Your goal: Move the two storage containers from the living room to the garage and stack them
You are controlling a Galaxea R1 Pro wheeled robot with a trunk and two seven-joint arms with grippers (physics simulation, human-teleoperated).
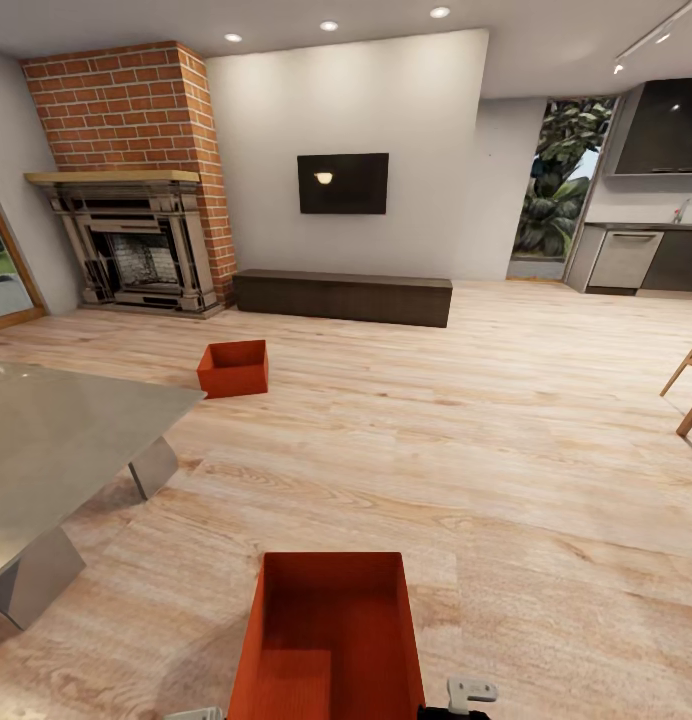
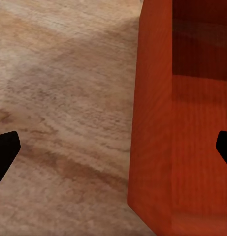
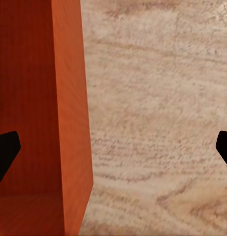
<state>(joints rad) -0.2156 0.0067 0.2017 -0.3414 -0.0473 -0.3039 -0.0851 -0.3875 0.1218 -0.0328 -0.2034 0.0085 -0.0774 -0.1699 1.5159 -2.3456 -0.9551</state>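
Red-orange fills the low middle of my head view: the near storage container (image 1: 331, 640) sits on the light wood plank floor (image 1: 506, 450) at about six o'clock, right below me, open top up and its long sides running away from me. My left gripper (image 2: 113, 147) hangs over its left wall, one dark fingertip (image 2: 5, 150) above bare planks and the other above the bin's inside; the fingers are spread wide apart and I see nothing held between them. My right gripper (image 3: 113, 147) mirrors that over the right wall, with one fingertip (image 3: 5, 152) above the container's inner floor and the other above the wood, likewise spread wide and touching nothing that I can see. In the head view a pale piece of each gripper just peeks in at the bottom edge, one at either side of the bin. The second storage container (image 1: 233, 367) rests on the same planks at around eleven o'clock, well apart from the first, short of the brick fireplace (image 1: 136, 180). A low glass table (image 1: 56, 440) takes up the nine o'clock side, its corner near the far bin. At twelve o'clock a wall TV (image 1: 343, 183) hangs above a long dark bench (image 1: 343, 296). Kitchen cabinets (image 1: 641, 245) stand at two o'clock, and wooden chair legs (image 1: 691, 390) show at three o'clock.
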